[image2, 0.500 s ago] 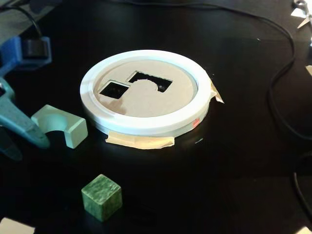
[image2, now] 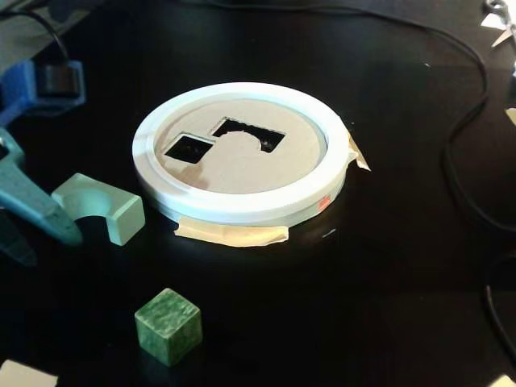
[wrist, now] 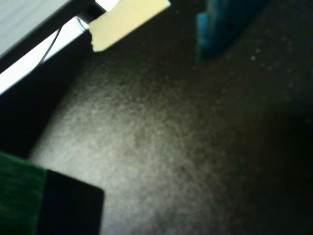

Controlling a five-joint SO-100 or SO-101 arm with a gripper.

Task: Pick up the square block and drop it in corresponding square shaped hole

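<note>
The dark green square block stands alone on the black table near the front in the fixed view. It also shows blurred at the lower left of the wrist view. The white ring holds a cardboard lid with a square hole and an arch-shaped hole. My light blue gripper is at the left edge, left of the ring and above-left of the block. Its jaws stand apart and empty. One blue finger shows at the top right of the wrist view.
A pale green arch block lies right beside my gripper's fingertip, between it and the ring. Masking tape holds the ring down. Black cables run along the right side. A tape piece lies near the table edge.
</note>
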